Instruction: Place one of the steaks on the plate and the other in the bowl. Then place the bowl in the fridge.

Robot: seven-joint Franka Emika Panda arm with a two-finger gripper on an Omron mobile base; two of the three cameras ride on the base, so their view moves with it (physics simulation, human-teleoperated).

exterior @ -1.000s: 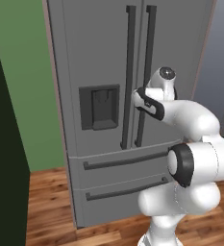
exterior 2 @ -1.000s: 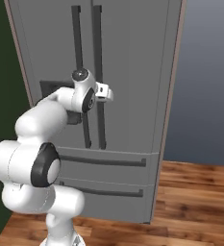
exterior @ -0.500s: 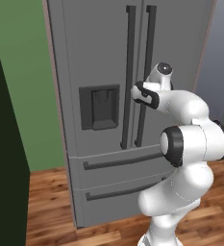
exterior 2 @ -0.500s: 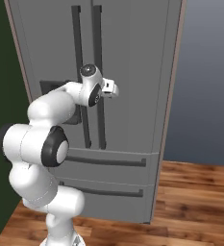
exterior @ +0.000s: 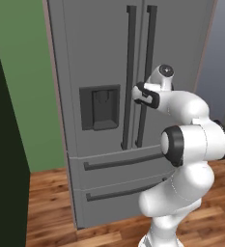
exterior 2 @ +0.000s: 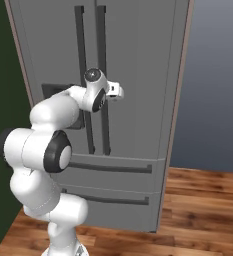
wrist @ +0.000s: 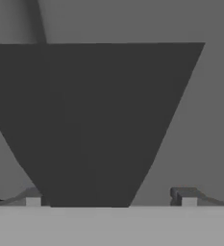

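The fridge (exterior: 94, 48) (exterior 2: 138, 60) stands straight ahead with both doors and both drawers closed. My gripper (exterior: 142, 92) (exterior 2: 119, 92) is up against the right door's dark bar handle (exterior: 150, 38) (exterior 2: 101, 45), about halfway down it. In the hand view that handle (wrist: 94, 120) looms as a wide dark shape between the two fingertips (wrist: 33, 199), which stand far apart. The gripper (wrist: 108, 199) is open and holds nothing. The steaks, the plate and the bowl are out of view.
A dispenser panel (exterior: 99, 107) sits in the left door, and two drawers (exterior: 119, 161) (exterior 2: 110, 167) lie below. A dark green wall (exterior: 5, 169) rises on the left, a blue-grey wall (exterior 2: 213, 85) on the right. Wooden floor (exterior: 51, 202) runs in front.
The hand has risen a little and closed in on the right door's handle. The elbow has swung up and inward. The fridge stays closed.
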